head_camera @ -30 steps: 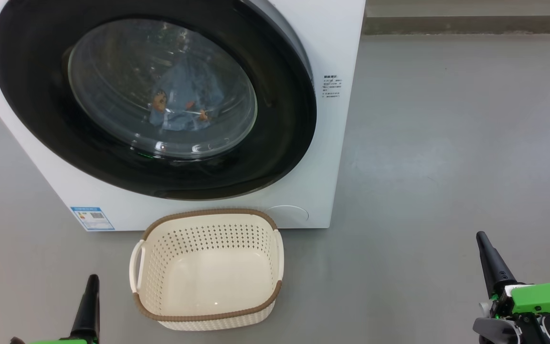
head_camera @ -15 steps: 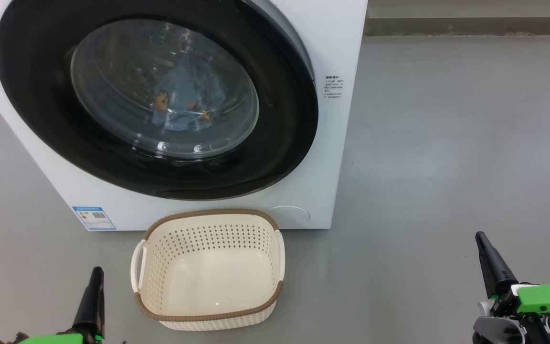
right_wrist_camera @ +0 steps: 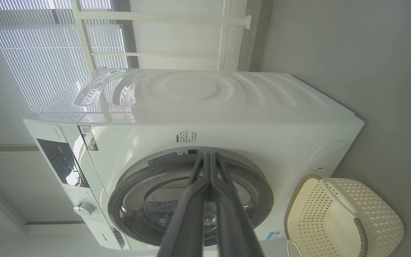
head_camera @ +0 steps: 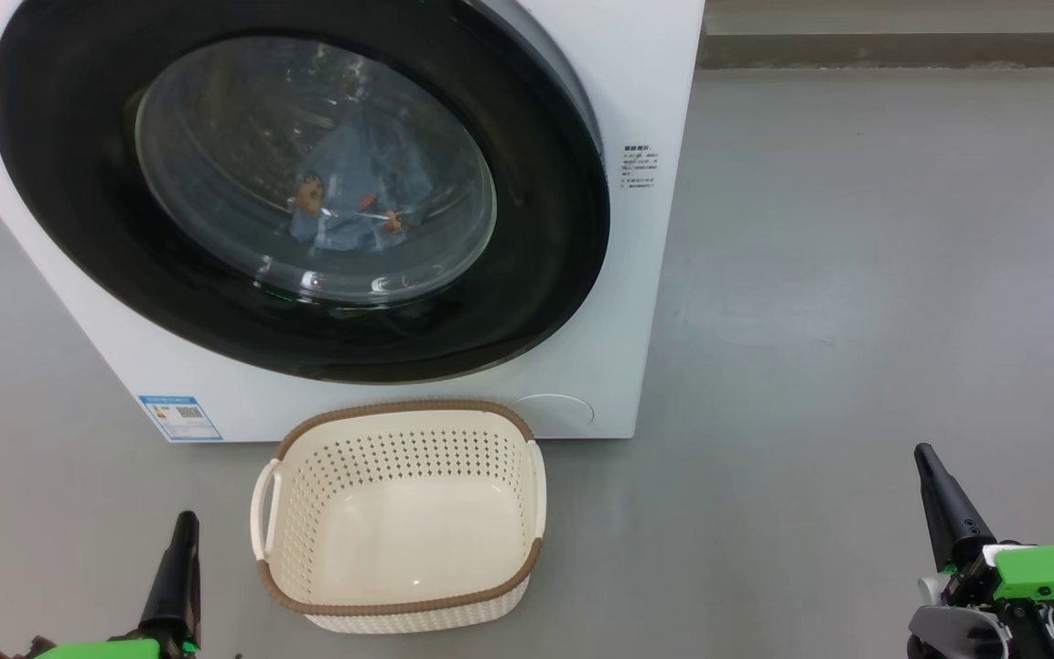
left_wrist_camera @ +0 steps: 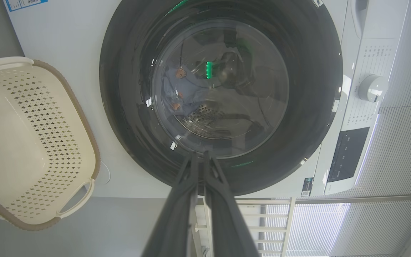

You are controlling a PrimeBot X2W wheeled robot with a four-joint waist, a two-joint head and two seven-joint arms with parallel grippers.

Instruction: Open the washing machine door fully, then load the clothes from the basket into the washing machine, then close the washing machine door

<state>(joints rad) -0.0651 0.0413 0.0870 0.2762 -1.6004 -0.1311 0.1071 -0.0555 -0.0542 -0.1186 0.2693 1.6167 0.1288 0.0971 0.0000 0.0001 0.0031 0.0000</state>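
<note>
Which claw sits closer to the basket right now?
The left claw, just beside the basket near its handle; the right claw is far off across the floor.

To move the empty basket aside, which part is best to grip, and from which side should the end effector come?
Probably the left handle of the basket, from above with the left end effector: the basket stands upright, and this thin loop stands off the wall with a gap for one finger.
</note>
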